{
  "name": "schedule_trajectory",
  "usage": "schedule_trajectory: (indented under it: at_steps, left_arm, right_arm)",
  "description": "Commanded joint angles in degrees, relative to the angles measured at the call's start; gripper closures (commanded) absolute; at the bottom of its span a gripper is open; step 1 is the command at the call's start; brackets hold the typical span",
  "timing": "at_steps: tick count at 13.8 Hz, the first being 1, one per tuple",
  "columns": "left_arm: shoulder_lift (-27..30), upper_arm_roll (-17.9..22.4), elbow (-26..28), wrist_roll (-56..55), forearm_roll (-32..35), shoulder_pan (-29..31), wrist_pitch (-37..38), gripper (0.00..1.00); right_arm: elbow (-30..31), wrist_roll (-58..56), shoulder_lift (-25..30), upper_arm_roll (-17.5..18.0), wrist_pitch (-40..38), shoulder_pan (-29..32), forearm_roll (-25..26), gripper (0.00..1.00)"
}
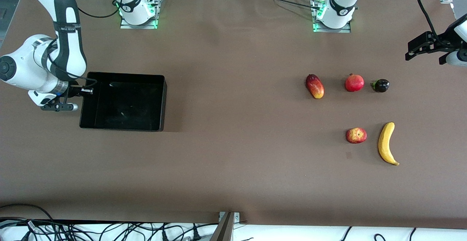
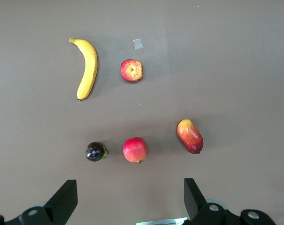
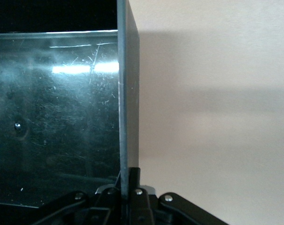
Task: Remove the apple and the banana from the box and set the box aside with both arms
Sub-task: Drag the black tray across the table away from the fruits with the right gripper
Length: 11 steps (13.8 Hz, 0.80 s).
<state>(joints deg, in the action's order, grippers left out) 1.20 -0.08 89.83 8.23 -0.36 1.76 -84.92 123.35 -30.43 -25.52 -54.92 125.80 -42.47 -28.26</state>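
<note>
Box [image 1: 124,102]: glossy black tray, scuffed
Right end effector [image 1: 83,90]: clamped on box wall
Left end effector [image 2: 127,199]: spread wide, holding nothing
Banana [image 1: 386,143]: curved, smooth yellow

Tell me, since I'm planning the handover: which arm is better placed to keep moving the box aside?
Right: the right gripper is shut on the box wall; the left gripper hangs open over the fruits.

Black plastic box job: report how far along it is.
Done: the small red apple and long yellow banana lie on the table toward the left arm's end; the glossy black plastic box holds nothing. In hand: the right gripper is clamped on its wall. The open left gripper waits. Left: release.
</note>
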Motion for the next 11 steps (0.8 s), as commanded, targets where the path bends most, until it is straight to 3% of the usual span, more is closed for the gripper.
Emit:
schedule_trajectory:
  at_steps: [1,2,6,9,11]
  left_arm:
    - [-0.1,0.3,-0.3,0.3,1.2,-0.6,-0.3,0.0]
    - [-0.2,0.3,-0.4,0.3,1.2,-0.6,-0.4,0.0]
    - [-0.6,0.3,-1.0,0.4,1.2,-0.6,-0.3,0.0]
    - [-1.0,0.3,-1.2,0.3,1.2,-0.6,-0.3,0.0]
    - [-1.0,0.4,-1.3,0.2,1.2,-0.6,-0.3,0.0]
  right_arm:
    - [-0.8,-2.9,-1.3,0.5,0.0,0.6,-3.0,0.37]
    - [-1.5,-3.1,-1.3,0.5,-0.6,0.3,-3.0,0.0]
    - [-6.0,-2.4,-0.1,-1.4,-7.8,-0.9,-1.8,0.0]
    - [-18.3,-0.8,-0.1,-3.6,-24.1,-0.9,4.4,0.0]
    - [-23.2,0.3,0.6,-4.1,-31.8,-1.2,5.9,0.0]
